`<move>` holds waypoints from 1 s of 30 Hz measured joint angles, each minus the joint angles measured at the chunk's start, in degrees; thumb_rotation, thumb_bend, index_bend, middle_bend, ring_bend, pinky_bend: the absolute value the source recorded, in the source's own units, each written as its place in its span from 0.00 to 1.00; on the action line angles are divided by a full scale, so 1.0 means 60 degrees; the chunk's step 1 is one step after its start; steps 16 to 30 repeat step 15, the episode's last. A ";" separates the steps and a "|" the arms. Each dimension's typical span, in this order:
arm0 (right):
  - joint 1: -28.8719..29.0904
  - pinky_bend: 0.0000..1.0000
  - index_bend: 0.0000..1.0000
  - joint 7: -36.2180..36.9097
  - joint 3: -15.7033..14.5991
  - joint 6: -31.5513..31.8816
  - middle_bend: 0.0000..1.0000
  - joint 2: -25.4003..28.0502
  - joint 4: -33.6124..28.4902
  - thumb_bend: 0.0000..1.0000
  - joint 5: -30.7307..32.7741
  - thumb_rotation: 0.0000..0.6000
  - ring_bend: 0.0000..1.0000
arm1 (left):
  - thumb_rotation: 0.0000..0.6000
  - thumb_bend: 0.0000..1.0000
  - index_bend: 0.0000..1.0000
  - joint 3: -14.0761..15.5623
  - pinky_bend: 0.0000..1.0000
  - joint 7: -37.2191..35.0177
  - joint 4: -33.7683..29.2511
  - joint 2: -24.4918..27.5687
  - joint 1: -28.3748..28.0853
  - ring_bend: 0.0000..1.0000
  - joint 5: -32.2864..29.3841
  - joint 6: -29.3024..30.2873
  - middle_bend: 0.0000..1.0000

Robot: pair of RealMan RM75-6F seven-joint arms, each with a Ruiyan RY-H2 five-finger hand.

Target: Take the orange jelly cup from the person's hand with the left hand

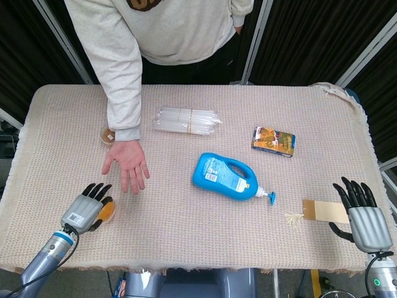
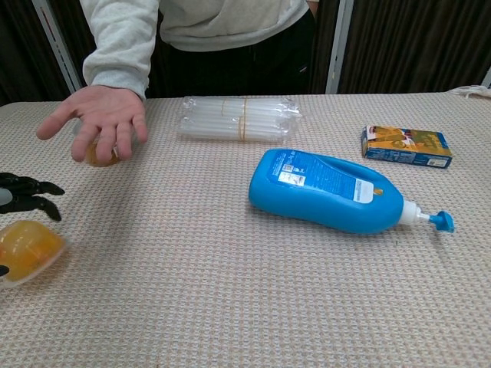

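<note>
The orange jelly cup [image 1: 107, 211] [image 2: 28, 250] lies on the table cloth near the front left corner. My left hand [image 1: 85, 210] [image 2: 24, 196] is right beside it, fingers stretched out and apart, not wrapped around the cup. The cup touches the thumb side of the hand. The person's hand [image 1: 128, 167] [image 2: 101, 121] hovers palm up and empty, farther back. My right hand [image 1: 361, 214] rests at the front right with its fingers spread, holding nothing.
A second small orange cup [image 1: 108, 134] [image 2: 100, 152] sits under the person's wrist. A blue detergent bottle [image 1: 228, 176] lies mid-table, a clear plastic pack [image 1: 187, 119] behind it, a small box [image 1: 273, 141] to the right, and a tan card [image 1: 325, 211] by my right hand.
</note>
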 measured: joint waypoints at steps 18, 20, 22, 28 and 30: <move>0.0010 0.00 0.11 -0.0120 0.0016 0.0038 0.00 -0.0035 0.0023 0.11 -0.0043 1.00 0.00 | 1.00 0.23 0.00 -0.0130 0.00 -0.1790 -0.1034 0.1189 0.1278 0.00 0.1167 0.2441 0.00; 0.0010 0.00 0.11 -0.0120 0.0016 0.0038 0.00 -0.0035 0.0023 0.11 -0.0043 1.00 0.00 | 1.00 0.23 0.00 -0.0130 0.00 -0.1790 -0.1034 0.1189 0.1278 0.00 0.1167 0.2441 0.00; 0.0010 0.00 0.11 -0.0120 0.0016 0.0038 0.00 -0.0035 0.0023 0.11 -0.0043 1.00 0.00 | 1.00 0.23 0.00 -0.0130 0.00 -0.1790 -0.1034 0.1189 0.1278 0.00 0.1167 0.2441 0.00; 0.0010 0.00 0.11 -0.0120 0.0016 0.0038 0.00 -0.0035 0.0023 0.11 -0.0043 1.00 0.00 | 1.00 0.23 0.00 -0.0130 0.00 -0.1790 -0.1034 0.1189 0.1278 0.00 0.1167 0.2441 0.00; 0.0010 0.00 0.11 -0.0120 0.0016 0.0038 0.00 -0.0035 0.0023 0.11 -0.0043 1.00 0.00 | 1.00 0.23 0.00 -0.0130 0.00 -0.1790 -0.1034 0.1189 0.1278 0.00 0.1167 0.2441 0.00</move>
